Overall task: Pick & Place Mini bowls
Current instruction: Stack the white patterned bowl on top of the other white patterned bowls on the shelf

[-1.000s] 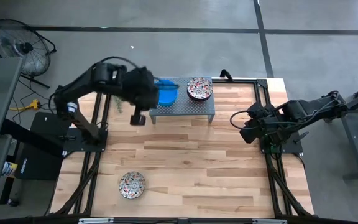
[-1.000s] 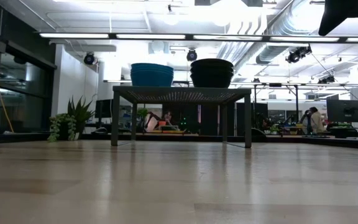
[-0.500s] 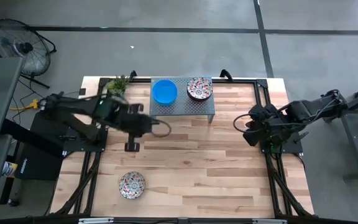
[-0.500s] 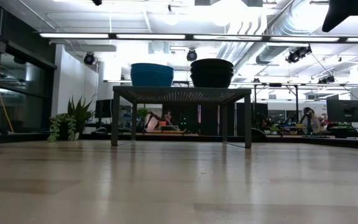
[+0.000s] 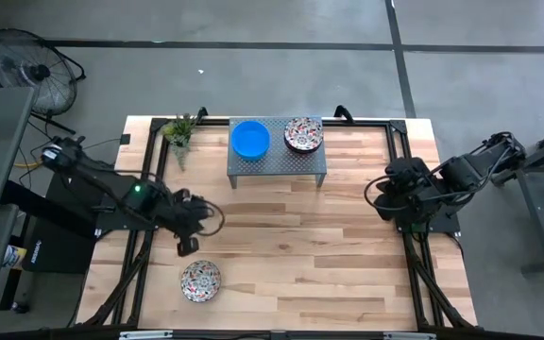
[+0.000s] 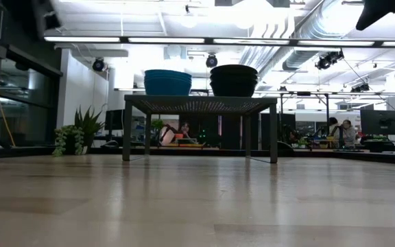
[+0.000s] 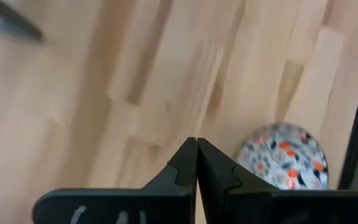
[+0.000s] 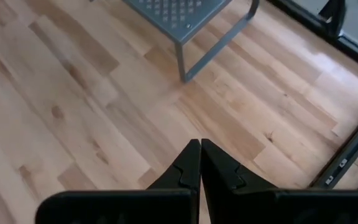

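Bowls first, from above: a blue bowl [image 5: 249,139] and a floral bowl [image 5: 302,133] sit side by side on the rack [image 5: 314,163] at the far edge of the surface [image 5: 291,246]; another floral bowl [image 5: 200,280] lies near the front left. The left tool [image 5: 184,247] hangs just beside it; the right tool [image 5: 385,205] waits at the right edge.

Low down, both rack bowls sit well above the surface.

Left wrist: fingers [image 7: 182,168] pressed together, empty, floral bowl [image 7: 286,155] near.

Right wrist: fingers [image 8: 189,163] pressed together.

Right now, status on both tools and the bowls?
Left tool shut, empty, just behind the floral bowl on the table. Right tool shut, idle at table's right edge. Blue bowl on rack. Nothing in the way.
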Available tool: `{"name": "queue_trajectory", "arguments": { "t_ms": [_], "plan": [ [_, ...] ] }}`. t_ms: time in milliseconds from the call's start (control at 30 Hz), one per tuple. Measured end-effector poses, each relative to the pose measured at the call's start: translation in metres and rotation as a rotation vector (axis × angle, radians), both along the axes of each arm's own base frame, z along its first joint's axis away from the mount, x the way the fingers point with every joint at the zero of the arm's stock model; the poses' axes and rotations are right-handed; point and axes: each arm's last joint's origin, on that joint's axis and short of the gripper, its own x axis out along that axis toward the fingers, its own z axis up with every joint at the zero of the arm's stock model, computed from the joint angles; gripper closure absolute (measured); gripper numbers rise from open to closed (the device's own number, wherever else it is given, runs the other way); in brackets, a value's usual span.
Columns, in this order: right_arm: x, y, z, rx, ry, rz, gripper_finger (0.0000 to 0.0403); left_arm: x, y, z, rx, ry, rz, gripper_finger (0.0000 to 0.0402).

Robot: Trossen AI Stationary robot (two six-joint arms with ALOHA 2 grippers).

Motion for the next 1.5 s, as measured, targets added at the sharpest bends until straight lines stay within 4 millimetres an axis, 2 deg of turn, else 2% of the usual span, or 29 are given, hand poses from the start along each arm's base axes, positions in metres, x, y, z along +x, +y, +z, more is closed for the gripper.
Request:
{"name": "queue_trajectory", "arguments": {
  "t_ms": [200,333,600,800,967,1167,1500],
  "plan": [
    [0.0,0.0,0.0,-0.01,-0.004,-0.006,0.0402,0.0,-0.024,-0.036,-0.125,0.02,-0.041,0.0401],
    [0.0,0.0,0.0,-0.002,0.001,-0.002,0.04,-0.003,-0.036,-0.051,-0.159,0.014,-0.034,0.039],
    [0.0,0.001,0.0,0.028,0.011,0.005,0.0361,-0.014,-0.05,-0.058,-0.16,0.018,-0.02,0.0303],
    [0.0,0.001,-0.001,0.036,0.014,0.007,0.0333,-0.021,-0.059,-0.066,-0.212,0.149,-0.029,0.0254],
    [0.0,0.001,0.0,0.03,0.01,0.005,0.0325,-0.022,-0.07,-0.078,-0.223,0.254,0.003,0.025],
    [0.0,0.001,0.0,0.029,0.009,0.005,0.0324,-0.019,-0.077,-0.09,-0.218,0.304,0.097,0.025],
    [0.001,0.001,0.0,0.023,0.002,-0.007,0.0324,-0.017,-0.079,-0.092,-0.278,0.312,0.258,0.025]
  ]
}}
